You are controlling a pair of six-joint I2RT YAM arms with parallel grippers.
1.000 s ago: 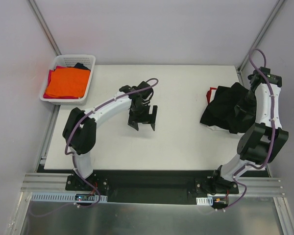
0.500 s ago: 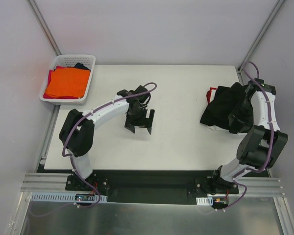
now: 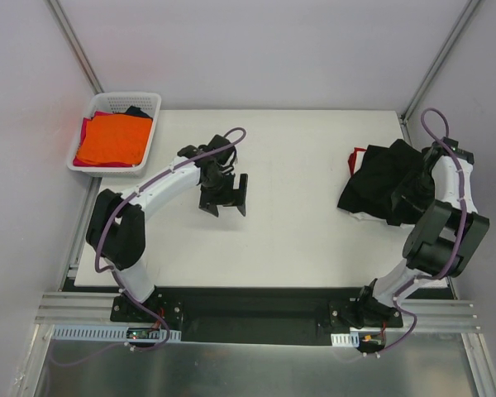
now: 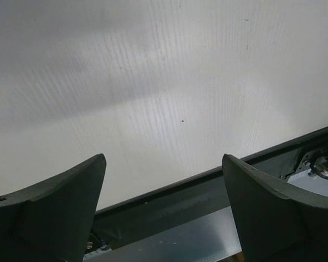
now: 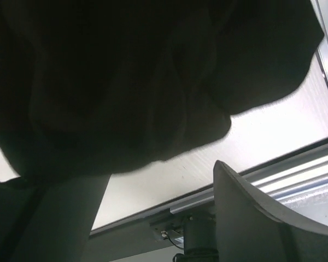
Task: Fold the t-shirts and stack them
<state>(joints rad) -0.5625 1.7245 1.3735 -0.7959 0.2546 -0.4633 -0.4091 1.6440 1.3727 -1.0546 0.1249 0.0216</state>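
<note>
A crumpled heap of black t-shirts (image 3: pixel 379 184) lies at the right side of the table, with a bit of red cloth (image 3: pixel 357 154) showing at its far left corner. My right gripper (image 3: pixel 403 201) is at the heap's right edge, partly lost against the black fabric. In the right wrist view the black cloth (image 5: pixel 126 82) fills the top and drapes over the left finger, while the right gripper (image 5: pixel 153 183) is open, bare table showing between its fingers. My left gripper (image 3: pixel 223 201) hangs open over the bare table left of centre, and in its wrist view the left gripper (image 4: pixel 163 159) holds nothing.
A white lattice basket (image 3: pixel 128 98) at the far left corner holds a folded orange t-shirt (image 3: pixel 112 139) over red and dark cloth. The white table (image 3: pixel 306 149) ends at a black rail (image 4: pixel 175 191) along the near edge. Walls close in on both sides.
My right gripper has opened at the black heap and its arm has shifted a little. My left arm has swung left and farther back over the table, still open.
</note>
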